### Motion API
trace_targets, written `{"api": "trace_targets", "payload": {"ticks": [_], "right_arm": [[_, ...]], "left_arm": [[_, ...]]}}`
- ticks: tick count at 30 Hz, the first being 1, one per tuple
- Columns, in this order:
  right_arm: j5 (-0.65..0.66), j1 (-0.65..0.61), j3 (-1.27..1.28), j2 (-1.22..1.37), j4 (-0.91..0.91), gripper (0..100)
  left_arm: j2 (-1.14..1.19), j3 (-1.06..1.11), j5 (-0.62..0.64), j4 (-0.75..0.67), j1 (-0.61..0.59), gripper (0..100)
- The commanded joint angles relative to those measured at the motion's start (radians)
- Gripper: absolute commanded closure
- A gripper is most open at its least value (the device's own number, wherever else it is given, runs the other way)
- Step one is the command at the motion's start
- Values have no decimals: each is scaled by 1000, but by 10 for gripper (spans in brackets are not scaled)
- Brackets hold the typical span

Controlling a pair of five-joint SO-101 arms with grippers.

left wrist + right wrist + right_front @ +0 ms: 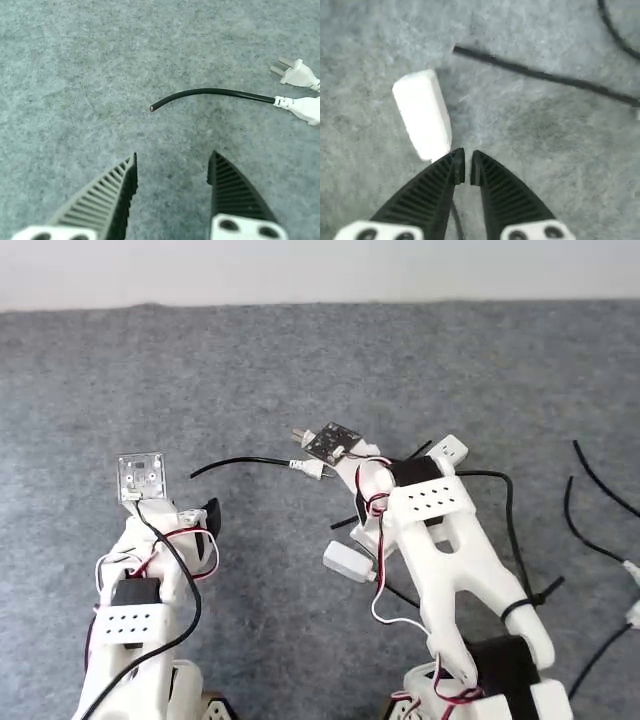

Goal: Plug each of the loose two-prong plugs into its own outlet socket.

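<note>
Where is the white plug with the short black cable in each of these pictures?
High view: the cabled plug lies mid-table by the tip of the arm on the picture's right, its black cable trailing toward the other arm.
Left wrist view: beyond the open left gripper, off to one side.
Right wrist view: a loose black wire; I cannot tell whether it is this plug's.
Shared landmark: the second white plug, close beside it.

The right hand (467,167) hangs low over the grey, felt-like counter (535,135), its black ribbed fingers (432,192) drawn nearly together with only a thin slit between the tips. A white rectangular block (423,114) lies flat on the counter, one end just beside a fingertip. Beyond it runs a black cable (540,75), its cut end near the block's far end. A second black cable (614,29) curves farther off.
</note>
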Motion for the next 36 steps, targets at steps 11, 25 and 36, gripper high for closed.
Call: {"api": "trace_targets", "payload": {"ticks": [11,25,36], "right_arm": [[-63,-122,140,-30,-147,990],[-71,-245,106,-44,-7,990],[186,-326,-35,-33,263,783]], "left_arm": [[2,-47,2,-25,-8,778],[2,-47,2,-25,-8,778],[2,-47,2,-25,-8,777]]}}
